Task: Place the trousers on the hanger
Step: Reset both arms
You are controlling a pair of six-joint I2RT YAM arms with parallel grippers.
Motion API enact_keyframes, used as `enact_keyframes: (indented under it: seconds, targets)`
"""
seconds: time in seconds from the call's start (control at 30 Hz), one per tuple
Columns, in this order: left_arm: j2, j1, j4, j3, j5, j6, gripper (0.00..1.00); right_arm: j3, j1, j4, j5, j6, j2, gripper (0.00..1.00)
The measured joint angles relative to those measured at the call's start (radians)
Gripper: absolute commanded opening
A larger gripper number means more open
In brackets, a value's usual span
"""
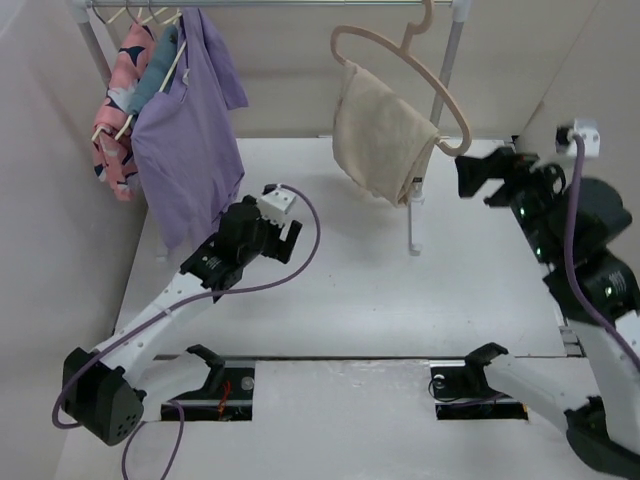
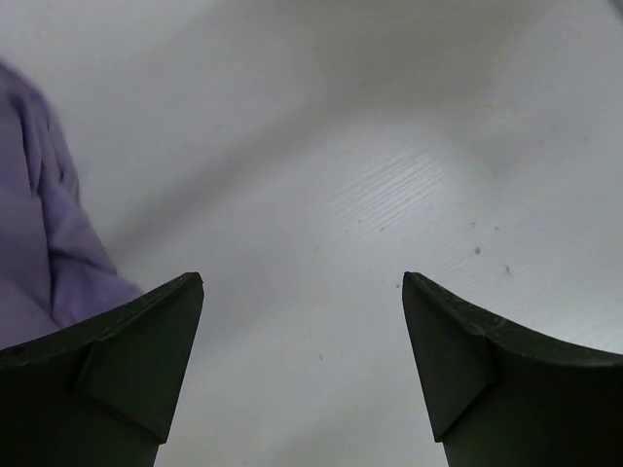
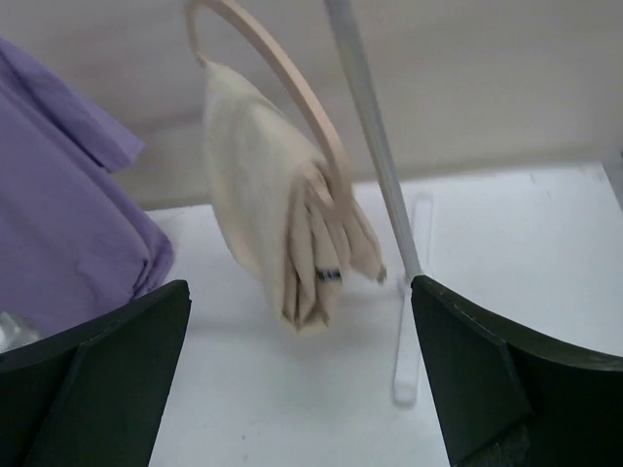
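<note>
Dark fingers of the right gripper [image 3: 300,284] framed its wrist view, spread wide with nothing between them. Straight ahead of that gap hung the trousers [image 3: 258,195], folded and draped over the lower bar of the hanger [image 1: 438,86], clear of the table [image 1: 350,300]. Their folded length dropped downward, while the hanger's long axis ran on a slant, its low rounded end pointing toward the right gripper. That gripper sat just beside this end, apart from it and touching neither cloth nor frame. The hanger's hook was up at the rail [image 1: 300,4], though the catch itself ran off the top edge. A slim white rack post [image 3: 375,146] stood just behind the trousers on the right.

Farther out, the left gripper [image 2: 303,279] was equally wide open and empty, aimed down at bare tabletop, with the purple shirt [image 1: 185,150] at its left. It lay well apart from the trousers, so any last adjustment seemed to belong to the right arm.
</note>
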Motion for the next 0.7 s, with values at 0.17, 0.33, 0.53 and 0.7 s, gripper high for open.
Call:
enact_keyframes:
  seconds: [0.17,0.33,0.53,0.7]
  targets:
    - [-0.056,0.129,0.119,-0.201,-0.071,-0.189,0.83,-0.476,0.0,-0.023,0.167,0.254,-0.317,1.0]
    - [-0.099,0.239,0.271,-0.371,-0.079,-0.292,0.86,-0.843,0.0,-0.138,0.316,0.513,-0.503,1.0]
    - [-0.143,0.325,0.357,-0.441,-0.061,-0.351,0.86,-0.935,-0.001,-0.177,0.435,0.649,-0.572,1.0]
    - [-0.194,0.388,0.41,-0.45,-0.041,-0.382,0.86,-0.935,-0.014,-0.158,0.496,0.678,-0.541,1.0]
